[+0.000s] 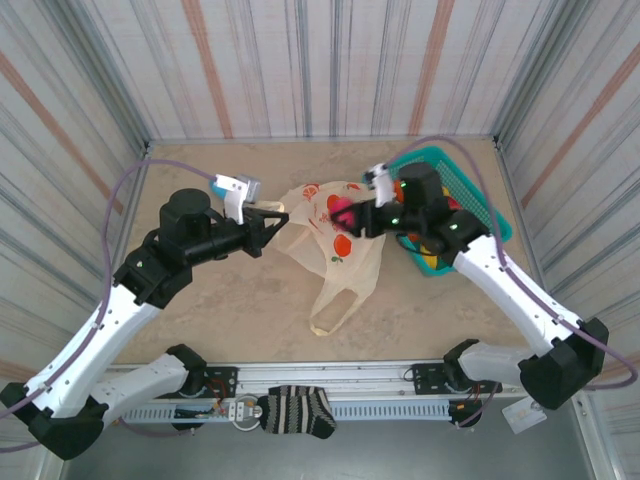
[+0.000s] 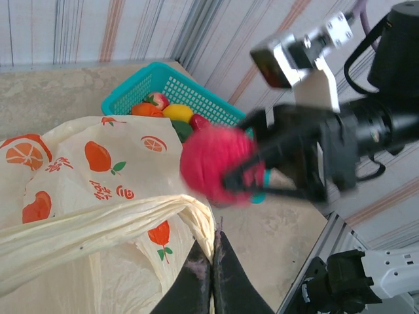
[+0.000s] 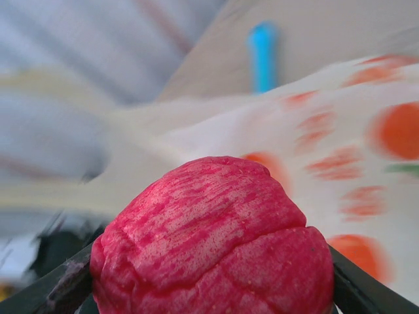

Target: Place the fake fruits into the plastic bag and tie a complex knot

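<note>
Pink bumpy fruit (image 3: 216, 242) sits squeezed between the right gripper's (image 2: 242, 157) fingers, just over the plastic bag (image 2: 98, 170); the left gripper (image 2: 213, 234) pinches the bag's edge tight; other fruits (image 2: 163, 111) lie in the teal basket (image 2: 196, 91)

Illegible print on plastic bag (image 2: 131, 163)

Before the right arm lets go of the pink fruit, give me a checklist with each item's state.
1. The right gripper grips the pink fruit: ok.
2. The left gripper pinches the bag edge: ok.
3. Fruit above the bag, top view: ok.
4. Bag mouth open beneath the fruit: cannot tell.
5. The basket emptied: not ok, fruits inside.
</note>
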You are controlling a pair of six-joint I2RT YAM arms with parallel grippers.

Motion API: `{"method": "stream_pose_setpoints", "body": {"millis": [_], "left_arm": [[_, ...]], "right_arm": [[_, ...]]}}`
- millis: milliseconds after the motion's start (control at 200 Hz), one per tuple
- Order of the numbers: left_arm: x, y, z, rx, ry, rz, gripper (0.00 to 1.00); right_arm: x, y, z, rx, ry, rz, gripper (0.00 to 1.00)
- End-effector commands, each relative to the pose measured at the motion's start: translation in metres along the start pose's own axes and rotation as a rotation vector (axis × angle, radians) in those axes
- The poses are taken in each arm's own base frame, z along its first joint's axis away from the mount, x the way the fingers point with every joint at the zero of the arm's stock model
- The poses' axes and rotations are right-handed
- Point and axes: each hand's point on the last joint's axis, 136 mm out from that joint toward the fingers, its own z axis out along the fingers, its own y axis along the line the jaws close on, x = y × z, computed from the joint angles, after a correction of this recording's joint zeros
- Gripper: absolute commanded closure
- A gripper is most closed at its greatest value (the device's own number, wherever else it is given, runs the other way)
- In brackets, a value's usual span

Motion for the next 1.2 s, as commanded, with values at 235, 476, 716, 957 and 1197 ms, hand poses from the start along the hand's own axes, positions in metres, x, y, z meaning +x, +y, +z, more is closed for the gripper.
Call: {"method": "stream_pose_setpoints", "body": {"millis": [235,476,716,957,1197], "left_arm": [[-0.014,-0.002,-0.011,-0.018,-0.039,0.037,1.0],[-0.01,-0.014,-0.013,0.048,-0.023,0.055,1.0],[-0.004,-0.027,-0.011,0.128,0.021,0.058,1.0],[-0.021,-0.056,-0.016,0.246,0.014,0.066,1.0],[-0.062,-0.079,-0.035,0.267,-0.067,0.149,1.0]], "right_arm": [[0.06,0.037,0.061,-0.137,0.198,-0.103,0.47],[0.043,0.004,0.081,0.041,0.139,-0.092,0.47],[-0.001,-0.023,0.094,0.226,0.039,-0.091,0.46],[-0.064,-0.02,0.103,0.352,-0.098,-0.117,0.43],[-0.082,-0.039,0.145,0.475,-0.074,-0.095,0.4]]}}
